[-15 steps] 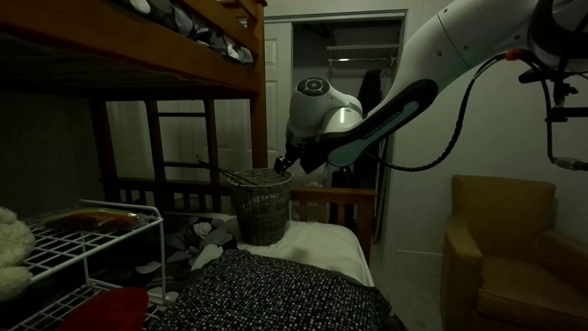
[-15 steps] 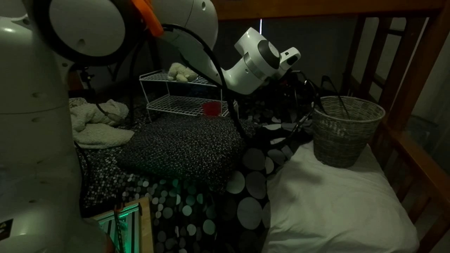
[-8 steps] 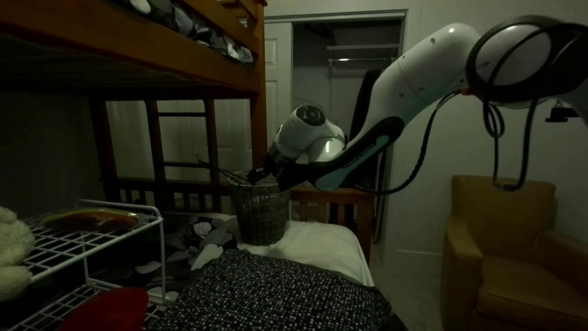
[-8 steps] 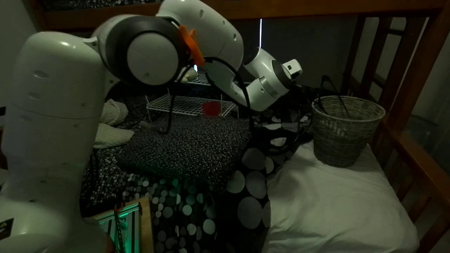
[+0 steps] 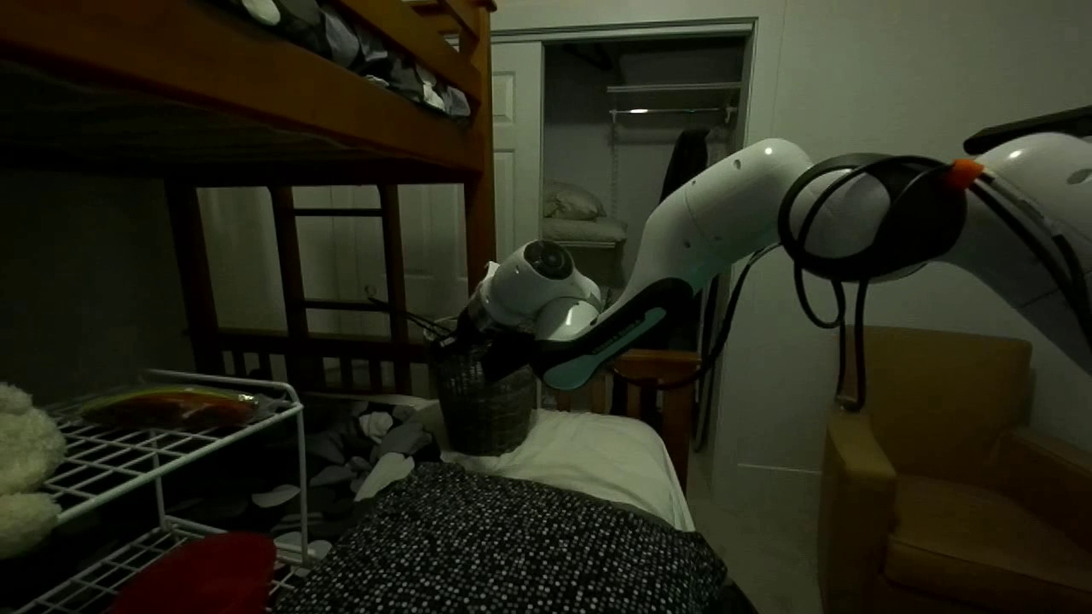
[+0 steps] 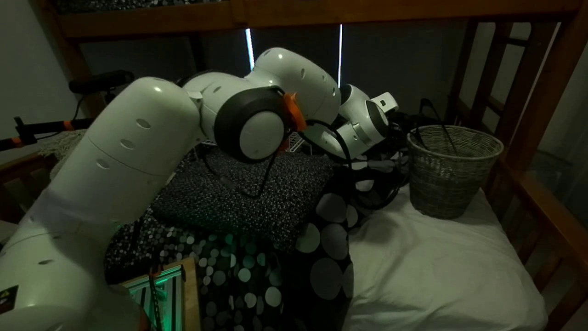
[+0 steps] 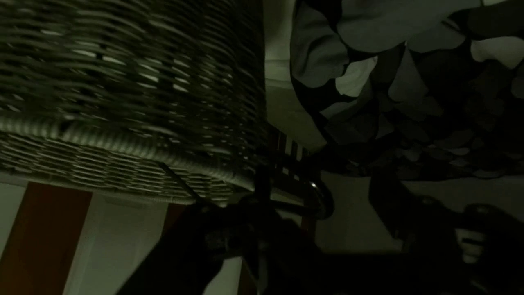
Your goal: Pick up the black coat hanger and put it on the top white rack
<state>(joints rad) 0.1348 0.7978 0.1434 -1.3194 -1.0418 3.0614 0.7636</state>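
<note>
Close by the basket (image 6: 452, 188) with a wide-spread end effector (image 7: 322, 186)

In the wrist view, seeing dark fingers (image 7: 385, 200) well apart, with the shiny hook (image 7: 328, 198) of the black coat hanger (image 7: 179, 181) showing in the gap. Can't tell about contact, way too dark in there.

In both exterior views, seeing the hanger stuck down in the basket, tilted and poking out past the rim. Got that basket upright on a white pillow (image 6: 436, 271), near the headboard (image 6: 549, 209) edge of the lower bunk (image 6: 257, 294).

Spotting the top white rack (image 5: 196, 455) well apart from it, toward the left edge of the lower bunk in an exterior view, loaded with a cream plush toy (image 5: 26, 460) and something in clear plastic (image 5: 171, 408). Also got a red object (image 5: 209, 576) lower down, under the rack. Same view: looking at a robot arm (image 5: 708, 222) stretched in from the right, ending at the basket.
</note>
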